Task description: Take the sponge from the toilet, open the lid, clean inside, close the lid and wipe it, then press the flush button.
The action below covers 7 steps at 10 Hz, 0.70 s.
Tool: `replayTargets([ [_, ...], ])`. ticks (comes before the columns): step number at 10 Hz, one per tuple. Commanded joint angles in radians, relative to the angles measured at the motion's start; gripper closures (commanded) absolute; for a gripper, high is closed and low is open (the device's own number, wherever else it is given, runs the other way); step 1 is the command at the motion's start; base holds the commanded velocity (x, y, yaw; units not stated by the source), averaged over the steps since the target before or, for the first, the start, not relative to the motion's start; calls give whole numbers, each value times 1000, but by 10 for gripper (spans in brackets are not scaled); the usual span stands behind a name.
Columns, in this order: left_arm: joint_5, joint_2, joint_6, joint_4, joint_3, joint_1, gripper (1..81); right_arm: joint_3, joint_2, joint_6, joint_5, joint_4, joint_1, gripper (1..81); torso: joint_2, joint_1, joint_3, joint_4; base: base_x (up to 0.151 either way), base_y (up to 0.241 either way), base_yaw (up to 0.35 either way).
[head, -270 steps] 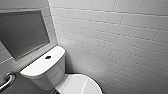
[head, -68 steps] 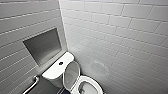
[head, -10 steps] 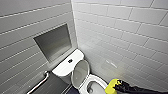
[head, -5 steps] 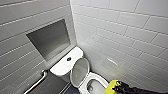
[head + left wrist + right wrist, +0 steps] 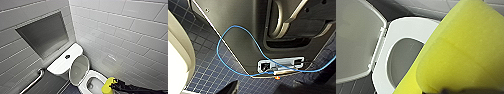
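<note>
Right gripper [image 5: 111, 86]: my jaws are clenched on the sponge [image 5: 107, 88]; the grasp looks sound, with most of the yellow block standing proud of the jaws. Position: the sponge hangs at the four o'clock edge of the toilet [image 5: 58, 65], just beside the seat ring and not yet inside the bowl. The lid [image 5: 79, 68] stands raised against the tank at the bowl's ten o'clock; the flush button [image 5: 67, 56] sits beyond it at eleven o'clock, untouched.

Step judged in hand: cleaning inside. Recommendations: carry the sponge toward ten o'clock until it is centred over the opening; then lower it, leading with the free end; press it flat to the inner wall and sweep round; keep my wrist off the seat ring; hold the clamp tight, lest the block drop into the water; stay clear of the raised lid.
</note>
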Motion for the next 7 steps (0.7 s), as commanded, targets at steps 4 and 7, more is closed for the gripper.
replayTargets([
  [4,90,3,3,-3,2,18,10,19,-24,-3,-29,-13,115,811,-184,118,-4,156,0,0,0],
  [7,88,3,3,-1,11,18,10,37,-30,-3,-29,-14,130,811,-294,185,-5,162,0,0,0],
])
